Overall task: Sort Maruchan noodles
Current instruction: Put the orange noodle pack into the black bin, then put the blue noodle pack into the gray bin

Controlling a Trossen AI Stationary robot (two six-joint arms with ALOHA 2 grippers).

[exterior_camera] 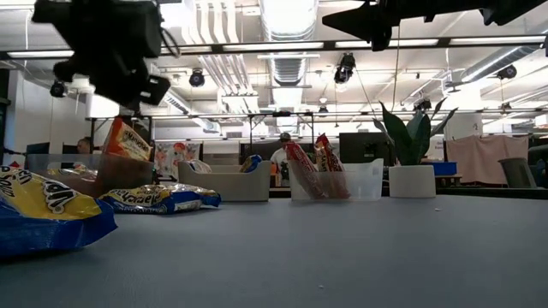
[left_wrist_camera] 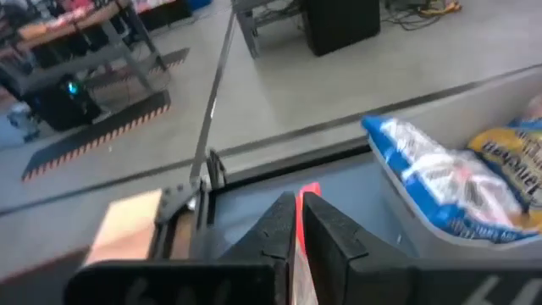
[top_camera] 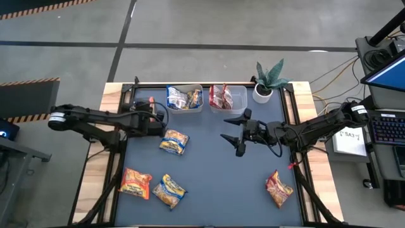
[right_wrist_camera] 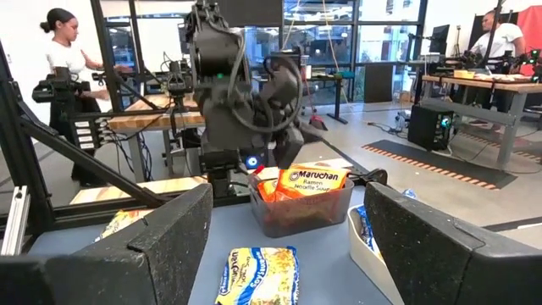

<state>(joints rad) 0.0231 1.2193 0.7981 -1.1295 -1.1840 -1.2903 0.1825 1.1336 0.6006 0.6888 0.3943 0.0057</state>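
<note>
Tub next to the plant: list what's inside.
Red-orange noodle packets stand on edge at one end of the tub; they overlap, so their count and anything behind them are hidden.

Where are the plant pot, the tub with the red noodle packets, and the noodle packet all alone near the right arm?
Plant pot (top_camera: 262, 93), high view, on its white rim.
Tub with red packets (top_camera: 239, 98), high view, on its clear bare end.
Lone noodle packet (top_camera: 278, 189), high view, on its printed middle.
</note>
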